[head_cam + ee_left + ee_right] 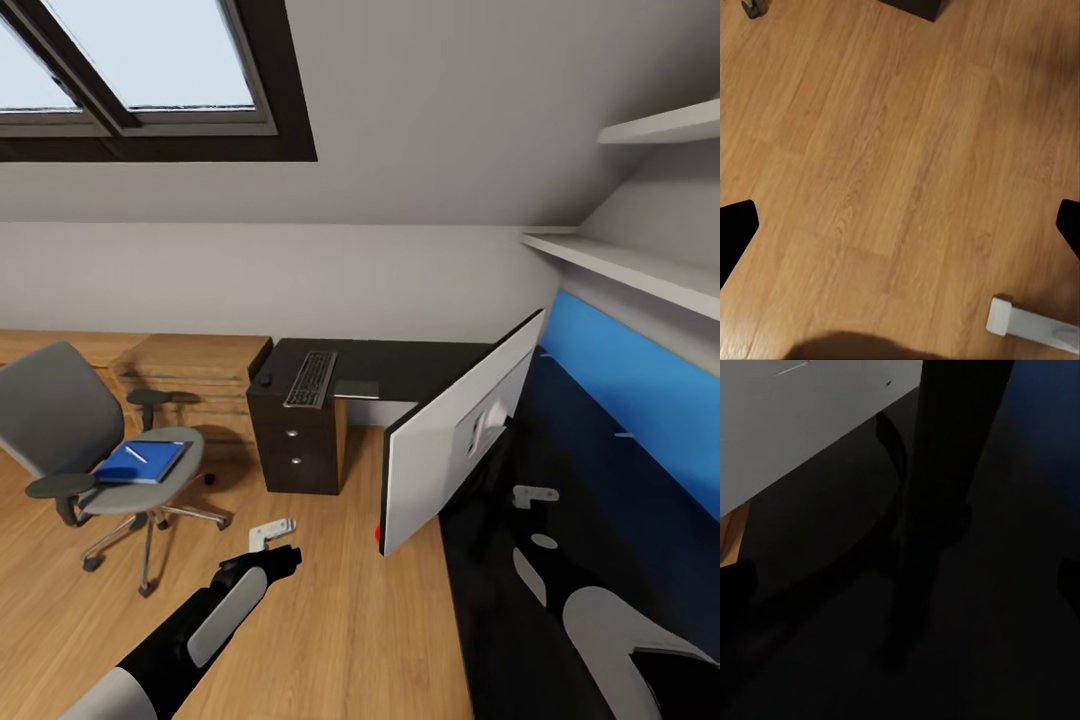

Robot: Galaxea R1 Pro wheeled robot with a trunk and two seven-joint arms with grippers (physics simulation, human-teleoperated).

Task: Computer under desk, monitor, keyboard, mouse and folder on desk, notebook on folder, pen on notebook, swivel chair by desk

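The monitor [455,440] stands on the black desk [400,365] at the right, its pale back toward me and its stem [945,472] close in the right wrist view. On the desk's far end lie the keyboard [311,378], the mouse [265,380] left of it and the dark grey notebook [357,388] right of it. The swivel chair [60,420] stands at the left, apart from the desk, with the blue folder [142,462] on its seat and the pen [135,453] on the folder. My left gripper [272,531] hangs open over the floor. My right gripper [535,493] is open behind the monitor.
A dark drawer unit with small round knobs [298,445] stands under the desk's far end. An oak drawer unit [190,375] runs along the back wall. The blue back panel [640,400] and white shelves [630,265] line the right side. Oak floor [900,165] lies between chair and desk.
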